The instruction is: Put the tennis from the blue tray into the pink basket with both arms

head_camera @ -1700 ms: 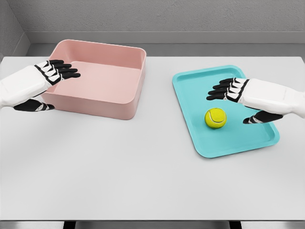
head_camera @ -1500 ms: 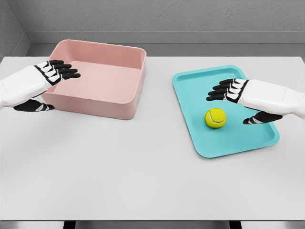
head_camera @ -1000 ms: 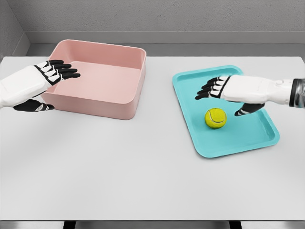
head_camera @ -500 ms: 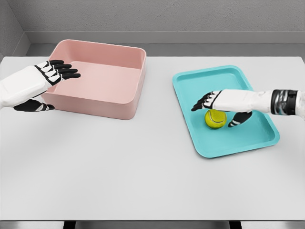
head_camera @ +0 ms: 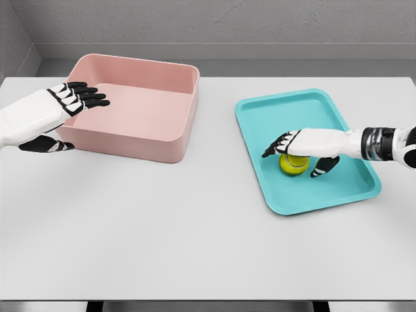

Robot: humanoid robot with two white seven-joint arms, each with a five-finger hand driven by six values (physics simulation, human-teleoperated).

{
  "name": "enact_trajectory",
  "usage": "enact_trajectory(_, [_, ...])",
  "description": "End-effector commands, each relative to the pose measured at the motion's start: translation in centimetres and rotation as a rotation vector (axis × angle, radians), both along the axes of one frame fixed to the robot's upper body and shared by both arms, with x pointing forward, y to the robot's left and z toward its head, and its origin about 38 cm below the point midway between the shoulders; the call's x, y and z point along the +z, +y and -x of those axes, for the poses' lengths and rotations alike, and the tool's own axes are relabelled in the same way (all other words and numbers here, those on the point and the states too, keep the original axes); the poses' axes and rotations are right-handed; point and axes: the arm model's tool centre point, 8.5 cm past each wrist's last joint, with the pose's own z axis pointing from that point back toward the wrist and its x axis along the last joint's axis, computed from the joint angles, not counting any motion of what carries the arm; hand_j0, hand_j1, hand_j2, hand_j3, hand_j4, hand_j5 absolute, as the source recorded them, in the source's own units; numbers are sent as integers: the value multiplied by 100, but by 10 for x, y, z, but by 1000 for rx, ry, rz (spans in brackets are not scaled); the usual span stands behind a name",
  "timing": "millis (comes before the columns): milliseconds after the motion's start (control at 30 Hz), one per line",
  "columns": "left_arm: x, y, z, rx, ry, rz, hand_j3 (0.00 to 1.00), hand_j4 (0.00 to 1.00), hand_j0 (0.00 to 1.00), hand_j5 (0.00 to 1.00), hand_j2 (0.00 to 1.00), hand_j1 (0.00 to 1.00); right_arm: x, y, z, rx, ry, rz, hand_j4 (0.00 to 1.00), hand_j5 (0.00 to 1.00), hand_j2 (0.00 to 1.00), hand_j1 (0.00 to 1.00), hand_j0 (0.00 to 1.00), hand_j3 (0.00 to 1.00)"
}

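At right of centre, the white right hand [head_camera: 300, 147] lies over the yellow-green tennis ball [head_camera: 292, 163] on the teal blue tray [head_camera: 260, 117], fingers spread, not yet closed. The ball could roll away if nudged. The left hand [head_camera: 49, 117] hovers open by the pink rectangular basket [head_camera: 162, 146].

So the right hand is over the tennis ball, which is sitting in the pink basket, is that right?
Not quite. The head view shows the right hand over the tennis ball, but the ball sits in the blue tray, not the pink basket.
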Motion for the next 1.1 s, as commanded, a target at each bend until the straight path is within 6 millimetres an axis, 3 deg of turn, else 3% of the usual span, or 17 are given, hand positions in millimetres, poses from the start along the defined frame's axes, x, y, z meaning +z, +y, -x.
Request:
enact_trajectory(0, [1,0,0,1,1,6,100,100,100,100,100,100,-6,2,-4,-10,7,1,98,98,98,98,98,98])
enact_trajectory(167, [1,0,0,1,1,6,100,100,100,100,100,100,-5,4,-4,-5,3,6,94,94,94,94,94,94])
enact_trajectory(400, [1,0,0,1,1,6,100,100,100,100,100,100,-6,3,-3,1,17,30,80,80,80,80,80,80])
enact_trajectory(1067, [2,-1,1,-5,-2,6,100,100,100,100,100,100,-5,1,-2,-1,17,33,60,60,60,60,60,60])
